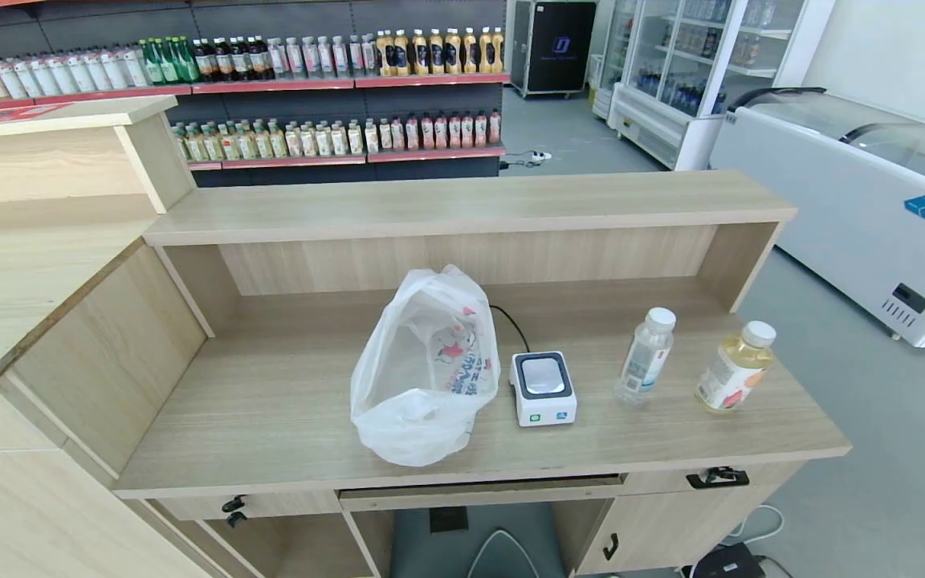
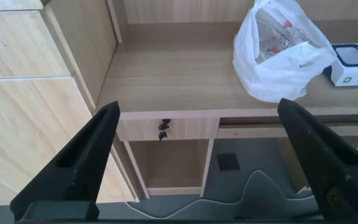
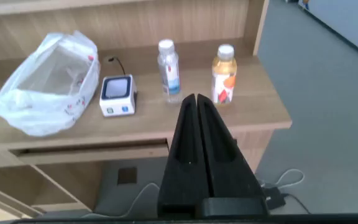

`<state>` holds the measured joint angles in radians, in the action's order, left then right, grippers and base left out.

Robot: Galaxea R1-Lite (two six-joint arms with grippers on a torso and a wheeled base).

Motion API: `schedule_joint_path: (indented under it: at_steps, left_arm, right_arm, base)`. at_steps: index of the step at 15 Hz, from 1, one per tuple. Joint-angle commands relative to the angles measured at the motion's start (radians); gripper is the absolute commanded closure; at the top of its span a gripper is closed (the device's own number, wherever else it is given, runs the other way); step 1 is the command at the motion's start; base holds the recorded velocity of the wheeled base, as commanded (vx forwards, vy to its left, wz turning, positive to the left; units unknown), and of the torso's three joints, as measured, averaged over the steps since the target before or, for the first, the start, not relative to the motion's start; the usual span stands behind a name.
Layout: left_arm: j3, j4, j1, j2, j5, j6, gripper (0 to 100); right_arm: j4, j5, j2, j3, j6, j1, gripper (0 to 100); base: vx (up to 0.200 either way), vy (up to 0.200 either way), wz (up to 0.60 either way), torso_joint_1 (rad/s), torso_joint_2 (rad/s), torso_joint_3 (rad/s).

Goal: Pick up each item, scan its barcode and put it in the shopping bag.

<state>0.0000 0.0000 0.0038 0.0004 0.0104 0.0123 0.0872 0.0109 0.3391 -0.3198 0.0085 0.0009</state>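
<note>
First pick pending: left hand (image 2: pixel 199 107) released, right hand (image 3: pixel 196 98) clenched empty; it likely must open for the clear bottle (image 1: pixel 644 356) beside the scanner (image 1: pixel 543 387).

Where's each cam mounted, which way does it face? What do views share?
Head: on the robot's head, facing forward and down onto the counter, shopping bag, scanner, clear bottle and yellow bottle.
Left wrist: low before the counter, facing bag and scanner; open left gripper in foreground.
Right wrist: facing both bottles; shut right gripper in foreground.
Shared: bag and scanner, all three.
</note>
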Motion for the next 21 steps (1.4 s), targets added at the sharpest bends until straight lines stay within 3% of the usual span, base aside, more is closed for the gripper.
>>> schedule_joint_path:
  at_steps: [1,3,7,8,11,13,15,21]
  left_arm:
    - [0.000,0.000,0.001,0.000,0.000,0.000,0]
    - [0.000,0.000,0.001,0.000,0.000,0.000,0]
    - [0.000,0.000,0.001,0.000,0.000,0.000,0]
    - [0.000,0.000,0.001,0.000,0.000,0.000,0]
    - [0.000,0.000,0.001,0.000,0.000,0.000,0]
    - [0.000,0.000,0.001,0.000,0.000,0.000,0]
    - [0.000,0.000,0.001,0.000,0.000,0.000,0]
    - [0.000,0.000,0.001,0.000,0.000,0.000,0]
  right_arm:
    - [0.304,0.054,0.745,-0.403,0.007,-0.148,100]
    - [0.437,0.086,0.937,-0.429,-0.073,-0.220,100]
    - [0.454,0.146,1.038,-0.351,-0.140,-0.266,100]
    - [0.483,0.173,1.057,-0.321,-0.162,-0.277,0]
    - [0.640,0.216,1.132,-0.193,-0.173,-0.298,0]
    - [0.878,0.267,1.276,-0.068,-0.251,-0.325,0]
    - [1.019,0.288,1.396,-0.039,-0.286,-0.341,0]
    - [1.135,0.319,1.617,-0.091,-0.326,-0.335,0]
  base:
    - [0.000,0.000,0.00,0.000,0.00,0.000]
    - [0.000,0.000,0.00,0.000,0.00,0.000]
    - [0.000,0.000,0.00,0.000,0.00,0.000]
    - [0.000,0.000,0.00,0.000,0.00,0.000]
    - [0.000,0.000,0.00,0.000,0.00,0.000]
    - [0.000,0.000,0.00,0.000,0.00,0.000]
    - [0.000,0.000,0.00,0.000,0.00,0.000]
    - [0.000,0.000,0.00,0.000,0.00,0.000]
